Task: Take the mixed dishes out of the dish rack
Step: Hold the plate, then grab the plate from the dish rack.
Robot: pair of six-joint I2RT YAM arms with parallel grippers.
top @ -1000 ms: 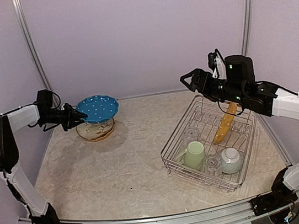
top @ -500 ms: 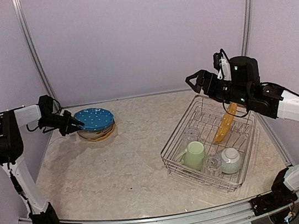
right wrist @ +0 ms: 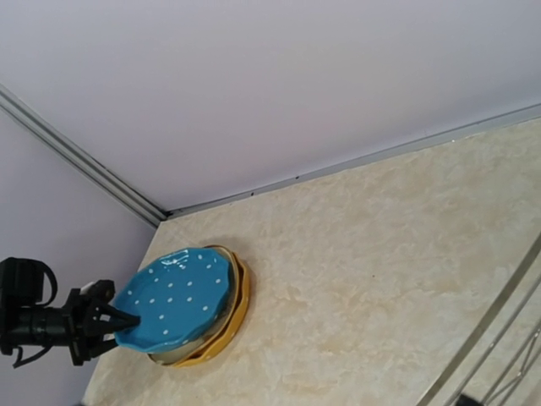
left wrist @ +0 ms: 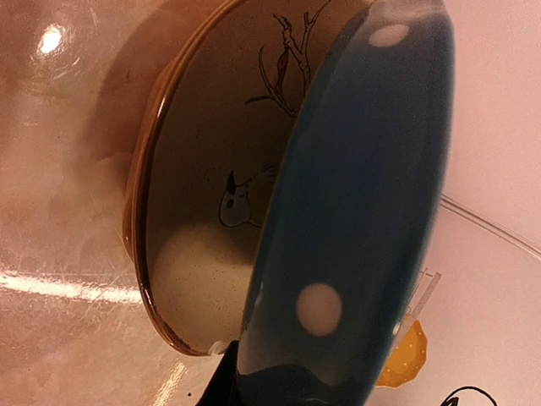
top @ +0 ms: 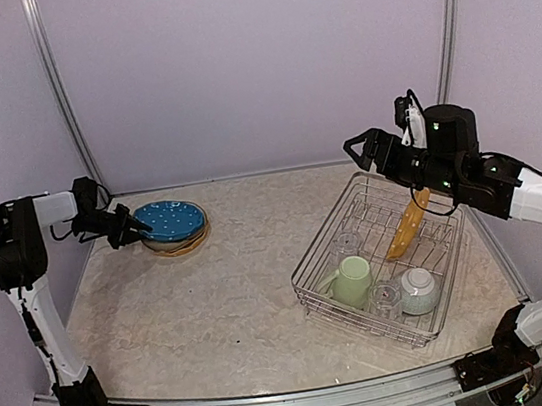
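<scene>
likely the blue plate (top: 172, 218), if let go now, clacks down or skids off centre on the cream floral plate (left wrist: 211, 169) beneath it, because its gripped edge sits raised. it is white-dotted and scallop-rimmed, at the middle left of the overhead view, pinched by its rim in the narrow fingers of the left gripper (top: 137, 231). the right gripper (top: 362, 148) hangs wide and empty above the far corner of the dish rack (top: 311, 258).

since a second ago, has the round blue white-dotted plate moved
Yes, the blue plate sank toward the still tan-rimmed cream plate beneath it.
</scene>
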